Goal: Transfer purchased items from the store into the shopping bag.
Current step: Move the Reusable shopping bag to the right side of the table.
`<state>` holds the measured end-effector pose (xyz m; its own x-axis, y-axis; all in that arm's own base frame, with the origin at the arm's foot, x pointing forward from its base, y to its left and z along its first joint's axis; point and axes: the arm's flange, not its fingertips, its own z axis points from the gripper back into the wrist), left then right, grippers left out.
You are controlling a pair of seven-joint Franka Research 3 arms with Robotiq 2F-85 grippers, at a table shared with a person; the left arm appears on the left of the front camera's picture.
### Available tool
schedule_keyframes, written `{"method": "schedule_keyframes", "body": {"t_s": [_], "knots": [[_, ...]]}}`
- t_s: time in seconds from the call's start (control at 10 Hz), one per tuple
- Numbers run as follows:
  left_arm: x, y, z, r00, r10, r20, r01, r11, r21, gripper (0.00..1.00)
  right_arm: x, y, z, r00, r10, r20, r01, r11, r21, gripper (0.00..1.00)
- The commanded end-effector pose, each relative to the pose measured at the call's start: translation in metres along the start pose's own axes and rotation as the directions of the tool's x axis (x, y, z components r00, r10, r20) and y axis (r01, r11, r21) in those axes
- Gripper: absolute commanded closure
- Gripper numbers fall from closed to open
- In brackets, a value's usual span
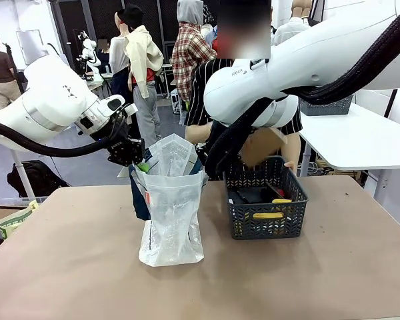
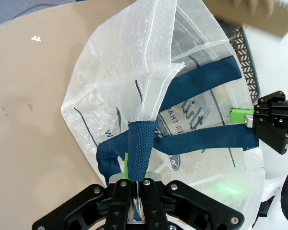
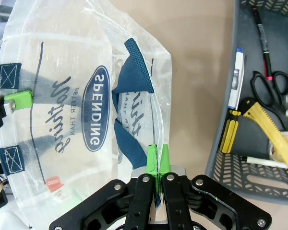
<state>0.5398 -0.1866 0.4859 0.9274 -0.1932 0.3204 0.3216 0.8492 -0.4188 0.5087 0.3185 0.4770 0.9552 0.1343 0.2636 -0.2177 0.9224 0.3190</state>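
The whitish shopping bag (image 1: 170, 213) with blue handles stands upright at the table's middle, held open from both sides. My left gripper (image 1: 135, 159) is shut on its left rim, clamping the plastic and a blue handle (image 2: 140, 143) together. On the opposite rim (image 3: 156, 158) my right gripper (image 3: 156, 165) is shut, mostly hidden behind its own arm's black cable sleeve in the front view. Right of the bag sits the dark lattice basket (image 1: 267, 227). It holds several items, among them black scissors (image 3: 278, 81), a yellow-and-black tool (image 3: 266, 127) and pens (image 3: 260, 33).
A person stands behind the basket, holding a flat brown cardboard-like piece (image 1: 260, 145) above its far side. A white table (image 1: 360, 137) is at the back right. Bare brown tabletop (image 1: 67, 267) spreads in front and to the left.
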Motion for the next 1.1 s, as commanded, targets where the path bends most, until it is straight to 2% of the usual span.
{"method": "schedule_keyframes", "body": {"t_s": [0.0,1.0], "knots": [[0.0012,-0.0001,0.0008,1.000,0.003,-0.010,-0.003,1.000,0.005,1.00,-0.0002,0.0004,0.0005,1.000,-0.009,-0.001,0.009,1.000,0.011,1.00],[0.0012,-0.0001,0.0008,1.000,0.003,-0.010,-0.003,1.000,0.005,1.00,-0.0002,0.0004,0.0005,1.000,-0.009,-0.001,0.009,1.000,0.011,1.00]]}}
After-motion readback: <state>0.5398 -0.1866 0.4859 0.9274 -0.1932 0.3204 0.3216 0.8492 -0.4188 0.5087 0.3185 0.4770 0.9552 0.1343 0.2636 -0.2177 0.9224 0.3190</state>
